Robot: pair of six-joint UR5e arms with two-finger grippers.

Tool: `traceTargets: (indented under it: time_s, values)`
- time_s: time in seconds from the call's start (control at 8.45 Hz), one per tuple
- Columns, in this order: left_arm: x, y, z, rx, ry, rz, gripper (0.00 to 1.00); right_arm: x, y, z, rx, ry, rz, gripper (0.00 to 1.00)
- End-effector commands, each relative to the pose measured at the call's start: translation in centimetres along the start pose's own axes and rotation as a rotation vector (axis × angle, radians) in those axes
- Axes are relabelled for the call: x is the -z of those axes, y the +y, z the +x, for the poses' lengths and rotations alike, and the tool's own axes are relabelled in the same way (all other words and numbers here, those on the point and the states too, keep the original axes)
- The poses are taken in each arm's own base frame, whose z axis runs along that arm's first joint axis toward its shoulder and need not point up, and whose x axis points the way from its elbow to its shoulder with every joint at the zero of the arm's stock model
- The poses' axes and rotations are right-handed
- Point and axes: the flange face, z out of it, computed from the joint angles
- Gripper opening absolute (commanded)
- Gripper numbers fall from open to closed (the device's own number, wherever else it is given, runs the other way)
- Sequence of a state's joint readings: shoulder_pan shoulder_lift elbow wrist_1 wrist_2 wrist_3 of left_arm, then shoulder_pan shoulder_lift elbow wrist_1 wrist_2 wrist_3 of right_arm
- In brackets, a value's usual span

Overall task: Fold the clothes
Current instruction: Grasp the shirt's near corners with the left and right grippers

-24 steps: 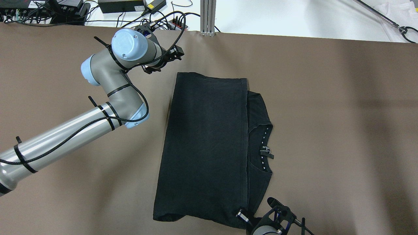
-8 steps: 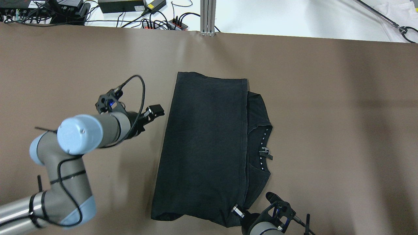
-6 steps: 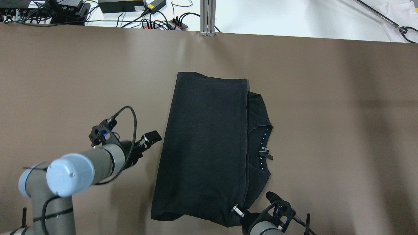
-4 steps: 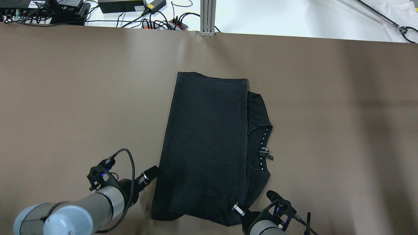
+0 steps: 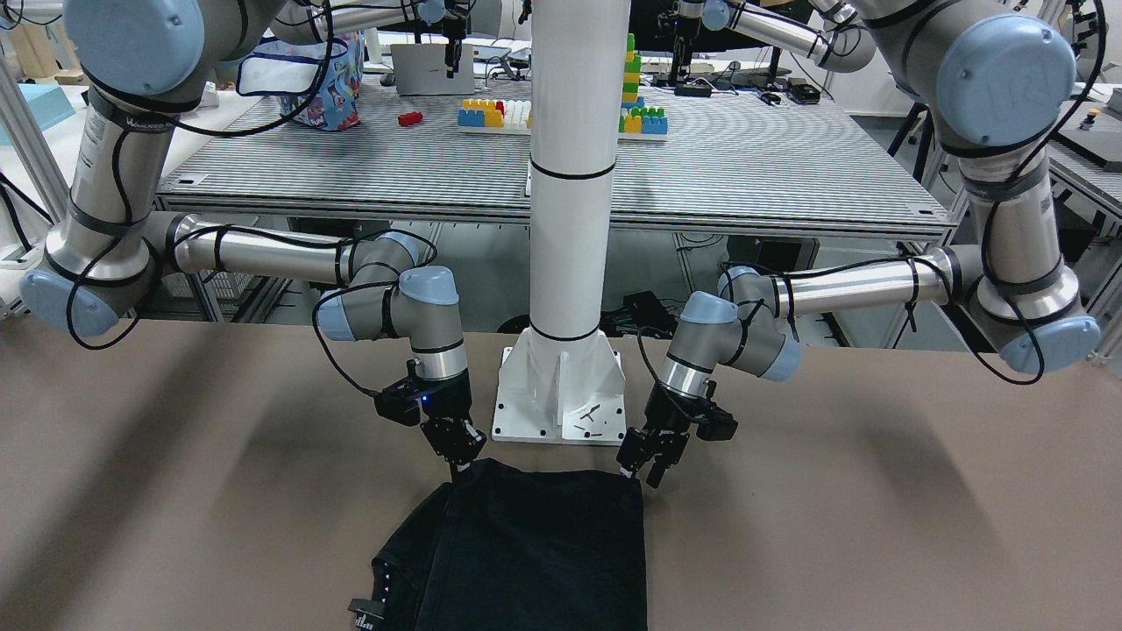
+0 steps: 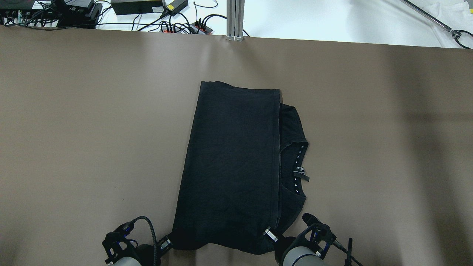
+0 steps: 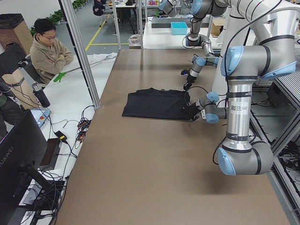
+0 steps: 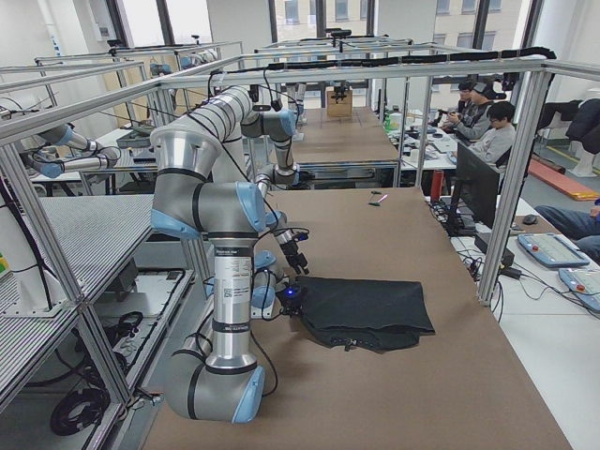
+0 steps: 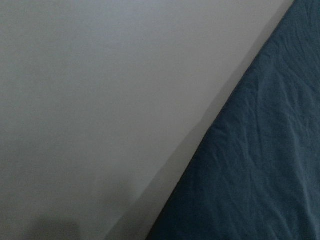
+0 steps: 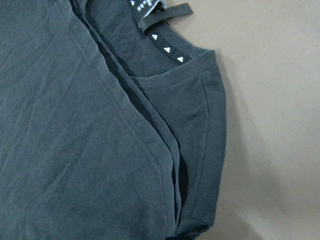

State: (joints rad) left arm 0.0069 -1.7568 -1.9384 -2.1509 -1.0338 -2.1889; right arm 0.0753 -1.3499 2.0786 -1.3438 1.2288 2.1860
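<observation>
Right wrist-mounted, clothes (image 10: 75, 130) with collar label (image 10: 167, 14), left wrist-mounted only plain edge

Bright, even overhead room light is reaching all views. Broad soft-edged shadow bands are crossing the table (image 6: 74, 111) in the overhead view, and diffuse arm shadows are spreading over it in the front-facing view. The white surface (image 6: 332, 18) beyond is washing out almost to glare. The clothes (image 6: 232, 159) are rendering near-featureless black overhead. The left wrist view is reading soft and low in contrast, with a bluish cast, while the right wrist view is resolving seams sharply. Uprights are leaning at the side views' edges.
</observation>
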Motion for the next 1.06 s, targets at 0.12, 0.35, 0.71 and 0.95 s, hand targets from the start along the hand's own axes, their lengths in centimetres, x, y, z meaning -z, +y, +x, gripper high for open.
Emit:
traceTargets:
  time_s: [0.12, 0.35, 0.71, 0.95]
  values:
    - [0.2, 0.7, -0.1, 0.016, 0.007, -0.008, 0.09, -0.1, -0.3, -0.1, -0.003, -0.001, 0.006, 0.0]
    - [0.2, 0.9, -0.1, 0.019, 0.003, -0.017, 0.0, -0.1, -0.5, 0.0, -0.004, 0.0, 0.008, 0.0]
    - [4.5, -1.0, 2.2, 0.048, 0.043, -0.065, 0.0, 1.1, -1.6, -0.5, -0.017, -0.014, 0.0, 0.0]
    - [9.7, -3.4, 4.0, 0.081, 0.083, -0.107, 0.0, 3.7, -3.9, -1.6, -0.053, -0.031, -0.039, 0.0]
